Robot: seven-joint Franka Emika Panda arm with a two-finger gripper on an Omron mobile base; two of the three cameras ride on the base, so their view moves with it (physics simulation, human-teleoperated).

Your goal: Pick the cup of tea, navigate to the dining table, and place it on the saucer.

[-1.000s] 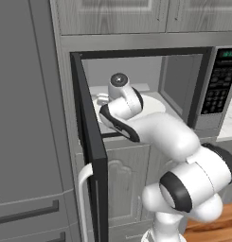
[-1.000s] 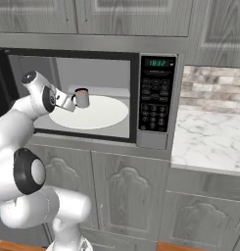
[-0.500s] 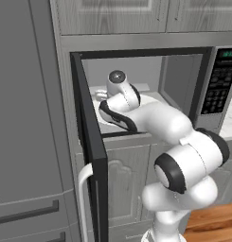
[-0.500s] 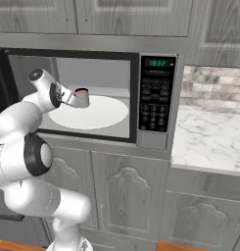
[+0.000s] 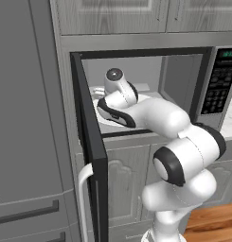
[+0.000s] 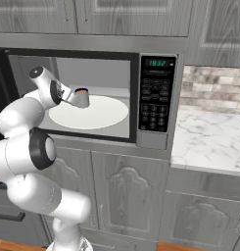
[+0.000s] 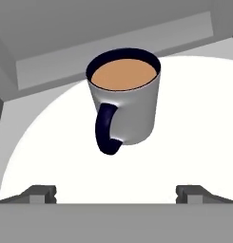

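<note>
The small grey cylindrical cup of tea (image 7: 125, 102), with its dark rim, dark side handle and brown liquid, sits inside the open built-in microwave (image 6: 92, 93), at the left part of the large white round microwave plate (image 6: 94, 112). In the hand view the cup stands upright on the plate with its handle turned toward the camera and a little to the left. The white arm reaches into the microwave cavity, and its hand (image 7: 116, 192) points at the cup from just in front of it. The two dark fingertips (image 7: 41, 192) stand wide apart at either side of the lower edge of the hand view, with the cup between their lines but beyond them, not touched. In the right base view the cup (image 6: 82, 97) shows right at the end of the hand. The microwave's dark-framed door (image 5: 89, 142) hangs open to the left. To the right of the microwave lies a white grey-veined marble worktop (image 6: 209, 139) below a brick-patterned backsplash (image 6: 213, 88).
</note>
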